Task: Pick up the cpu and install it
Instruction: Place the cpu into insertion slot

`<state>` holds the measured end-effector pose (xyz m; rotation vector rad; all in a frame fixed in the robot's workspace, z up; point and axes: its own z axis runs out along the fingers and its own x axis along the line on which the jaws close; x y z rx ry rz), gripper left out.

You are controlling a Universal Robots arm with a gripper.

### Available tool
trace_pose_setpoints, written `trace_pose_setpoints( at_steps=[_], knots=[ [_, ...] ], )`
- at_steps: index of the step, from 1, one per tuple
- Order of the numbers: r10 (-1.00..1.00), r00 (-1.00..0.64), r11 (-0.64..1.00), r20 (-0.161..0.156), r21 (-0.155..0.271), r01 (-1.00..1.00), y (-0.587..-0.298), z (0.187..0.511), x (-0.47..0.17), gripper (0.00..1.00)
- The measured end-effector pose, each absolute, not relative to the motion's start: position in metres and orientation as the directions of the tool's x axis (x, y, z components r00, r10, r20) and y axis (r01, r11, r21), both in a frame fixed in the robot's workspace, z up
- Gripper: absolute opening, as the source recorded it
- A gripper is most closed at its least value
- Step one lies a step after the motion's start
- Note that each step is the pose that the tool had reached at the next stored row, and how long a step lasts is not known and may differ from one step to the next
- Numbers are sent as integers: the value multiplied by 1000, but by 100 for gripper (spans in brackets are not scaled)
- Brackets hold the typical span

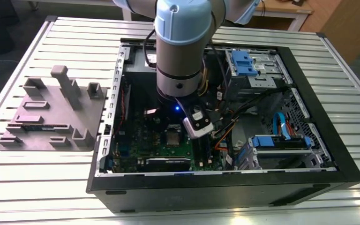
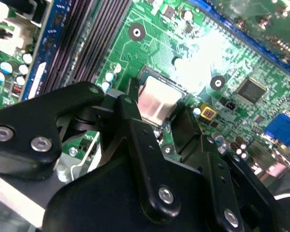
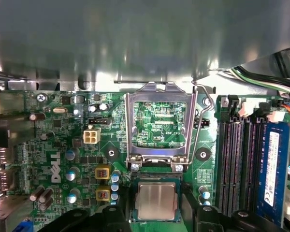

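Note:
The cpu, a small square chip with a silvery top, lies flat in the motherboard socket just below the raised load plate. My gripper straddles it, with one black finger against each of two opposite edges. In the second wrist view the cpu shows between the same fingers of the gripper, and it looks level with the socket frame. In the exterior view my arm reaches straight down into the open computer case.
The socket's lever stands open beside the load plate. Memory slots run close along one side of the socket, and capacitors stand on the other. A grey moulded tray sits on the slatted table at the exterior view's left. Cables and drive bays crowd the case's other half.

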<state>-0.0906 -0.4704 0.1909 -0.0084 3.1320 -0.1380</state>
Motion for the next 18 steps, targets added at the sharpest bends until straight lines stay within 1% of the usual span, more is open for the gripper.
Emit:
trace_pose_setpoints(
  at_steps=[4, 6, 8, 9, 11, 12, 14, 15, 16, 18],
  knots=[
    [-6, -1000, 996, -6, -88, -5, -470, 197, -91, 54],
    [-6, -1000, 996, -5, -88, -5, -470, 199, -91, 52],
    [-6, -1000, 996, -5, -88, -5, -470, 200, -91, 40],
    [-6, -1000, 996, -5, -88, -5, -470, 200, -91, 40],
    [-6, -1000, 996, -5, -88, -5, -470, 200, -91, 28],
    [-6, -1000, 996, -5, -88, -5, -470, 200, -91, 28],
    [-6, -1000, 996, -5, -88, -5, -470, 200, -91, 16],
    [-6, -1000, 996, -5, -88, -5, -470, 200, -91, 16],
    [-6, -1000, 996, -5, -88, -5, -470, 200, -91, 11],
    [-6, -1000, 996, -5, -88, -5, -470, 200, -91, 10]
  ],
)
